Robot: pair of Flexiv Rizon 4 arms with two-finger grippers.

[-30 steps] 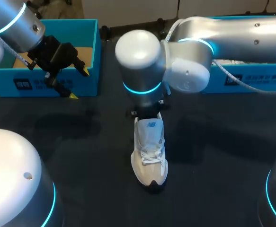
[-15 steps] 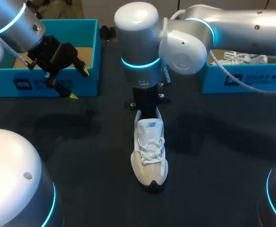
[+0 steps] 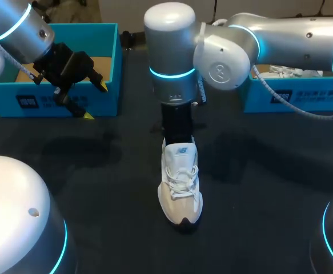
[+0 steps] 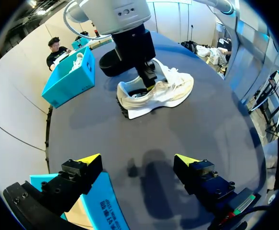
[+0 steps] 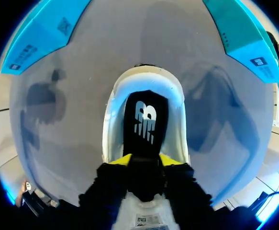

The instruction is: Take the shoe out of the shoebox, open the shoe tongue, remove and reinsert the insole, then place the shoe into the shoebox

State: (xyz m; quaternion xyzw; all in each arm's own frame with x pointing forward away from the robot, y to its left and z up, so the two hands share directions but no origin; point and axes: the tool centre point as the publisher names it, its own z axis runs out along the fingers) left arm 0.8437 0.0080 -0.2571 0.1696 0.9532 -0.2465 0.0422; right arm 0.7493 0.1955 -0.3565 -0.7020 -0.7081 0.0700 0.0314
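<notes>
the shoe (image 3: 180, 185) is out of its box and stands on its sole near the middle of the table (image 3: 115, 188), toe toward the robot's edge and heel toward the far edge. that puts the opening face up, right under the right arm, which comes straight down over the heel. in the right wrist view the right gripper (image 5: 145, 160) has its yellow tips pinched on the dark insole (image 5: 145, 120). the insole rises between them out of the shoe's white collar, so i'd say the removal step is in hand and the insole is not yet free. a vertical hold suits this, since the insole has to slide up and out along the heel. the tongue (image 3: 181, 152) seems drawn forward over the laces, leaving the opening clear, though i can't be sure how far.

the left gripper (image 3: 95, 101) hangs over the front corner of the left box (image 3: 106, 63), at the table's far left, its fingers spread wide with nothing between them. it is well apart from the shoe and looks parked out of the way. nothing pins the shoe down, so a hard pull might lift it with the insole.

the right box (image 3: 292, 97), at the far right, holds a second shoe (image 3: 286, 69).
</notes>
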